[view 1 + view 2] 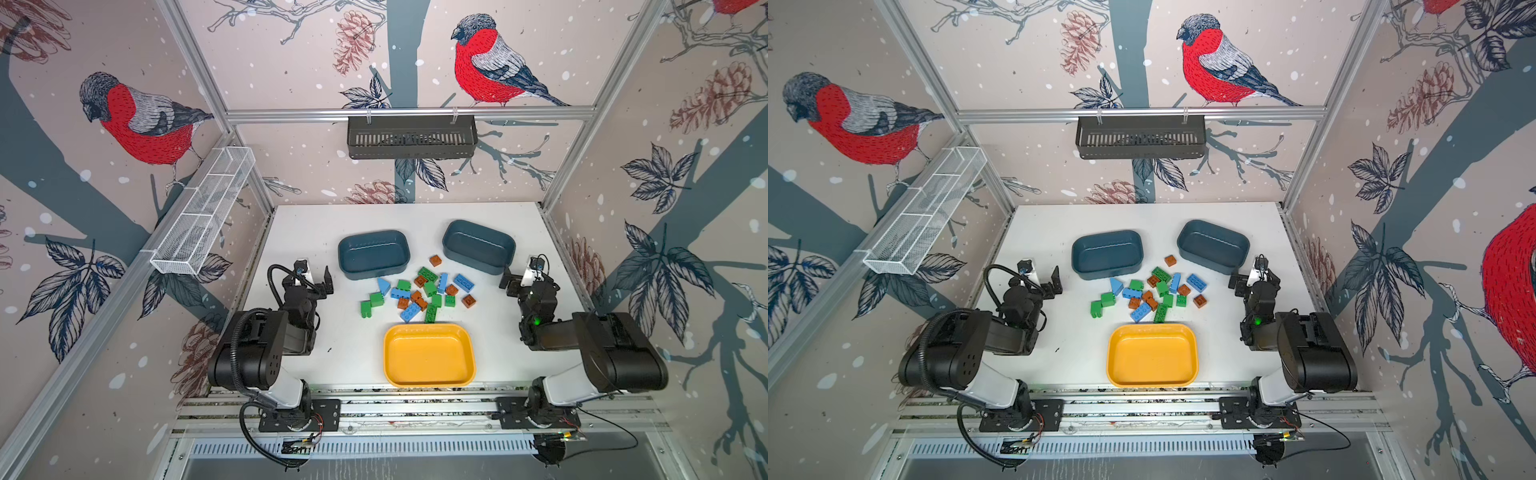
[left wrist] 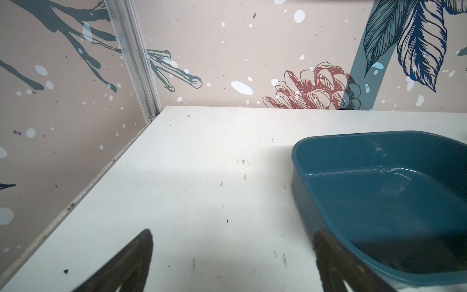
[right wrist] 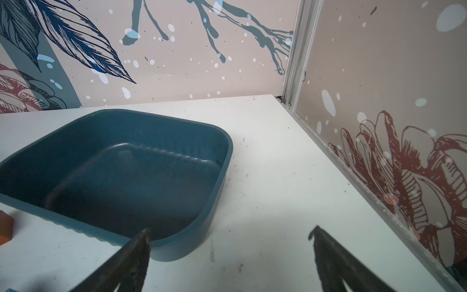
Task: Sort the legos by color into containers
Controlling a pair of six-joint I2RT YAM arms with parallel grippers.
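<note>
- legos (image 1: 430,288) heaped mid-frame, between teal tubs (image 1: 374,272) and yellow tray (image 1: 428,357)
- probably light, rigid, slick; pinch flat sides, not studs
- left gripper (image 1: 315,276), right gripper (image 1: 521,274) both spread wide, empty

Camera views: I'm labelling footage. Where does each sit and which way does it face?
Top views: high over the front, looking down and back; left arm, right arm, bricks, yellow tray, left tub, right tub.
Left wrist: on that arm, facing the back left corner; open left fingers, left tub.
Right wrist: on that arm, facing the back right corner; open right fingers, right tub.
Shared with top views: each tub.
</note>
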